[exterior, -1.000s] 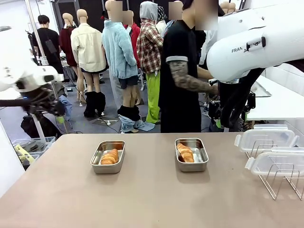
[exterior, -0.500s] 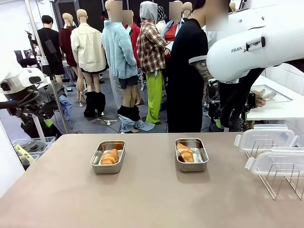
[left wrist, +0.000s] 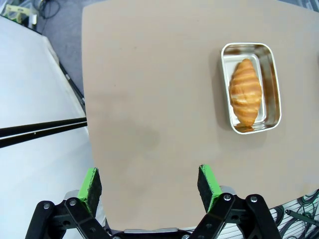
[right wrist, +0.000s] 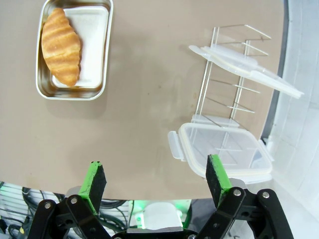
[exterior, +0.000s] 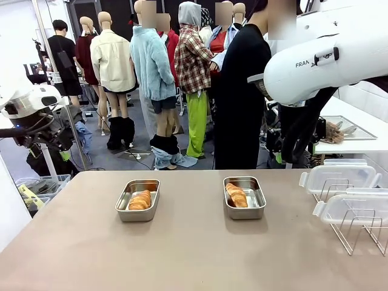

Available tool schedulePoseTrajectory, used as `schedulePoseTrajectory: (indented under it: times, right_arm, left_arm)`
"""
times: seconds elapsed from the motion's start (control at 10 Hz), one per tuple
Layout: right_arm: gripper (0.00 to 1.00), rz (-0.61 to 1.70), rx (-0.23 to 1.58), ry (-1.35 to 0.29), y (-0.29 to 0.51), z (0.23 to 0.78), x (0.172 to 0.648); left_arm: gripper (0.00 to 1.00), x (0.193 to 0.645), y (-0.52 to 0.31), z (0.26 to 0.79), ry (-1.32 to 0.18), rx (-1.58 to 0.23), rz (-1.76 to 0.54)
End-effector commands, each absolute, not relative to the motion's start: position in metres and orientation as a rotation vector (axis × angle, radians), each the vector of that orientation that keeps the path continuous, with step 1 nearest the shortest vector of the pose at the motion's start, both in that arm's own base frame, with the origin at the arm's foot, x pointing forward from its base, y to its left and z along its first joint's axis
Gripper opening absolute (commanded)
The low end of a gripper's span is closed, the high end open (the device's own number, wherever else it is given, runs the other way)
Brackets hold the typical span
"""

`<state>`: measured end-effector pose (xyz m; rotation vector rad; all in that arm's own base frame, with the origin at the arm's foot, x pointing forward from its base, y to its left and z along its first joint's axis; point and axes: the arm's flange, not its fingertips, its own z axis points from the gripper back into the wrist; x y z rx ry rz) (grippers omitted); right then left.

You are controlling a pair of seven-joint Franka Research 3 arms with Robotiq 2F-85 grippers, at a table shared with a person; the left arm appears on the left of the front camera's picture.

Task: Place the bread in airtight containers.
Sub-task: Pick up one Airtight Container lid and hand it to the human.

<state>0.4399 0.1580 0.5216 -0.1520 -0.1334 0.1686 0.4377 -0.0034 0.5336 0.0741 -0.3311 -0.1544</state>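
From the front, the left roll lies in the left pan and the right roll in the right pan, both on the table. Clear lids rest on a wire rack.

In the left wrist view, the left gripper hangs over the table, jaws wide apart and empty.

In the right wrist view, the right gripper is spread wide too, holding nothing.

- Front view: fixed and low at the near edge of the table, facing across it to the far side. Left pan and right pan at middle distance, rack nearer, at right.
- Left wrist view: high above the table, looking straight down. Shares the left pan with the front view.
- Right wrist view: high above, looking down. Shares the right pan and rack with the front view.
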Motion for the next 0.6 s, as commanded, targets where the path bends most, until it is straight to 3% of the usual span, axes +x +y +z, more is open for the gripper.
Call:
schedulePoseTrajectory:
  times: [0.0,0.5]
  right_arm:
    - [1.0,0.167,-0.14,-0.14,0.1581,0.5201,0.4397]
    - [1.0,0.167,-0.14,-0.14,0.1581,0.5201,0.4397]
  left_arm:
    - [1.0,0.438,-0.0012,0.5349,-0.344,0.07,-0.149]
    - [1.0,0.438,-0.0012,0.5349,-0.344,0.07,-0.149]
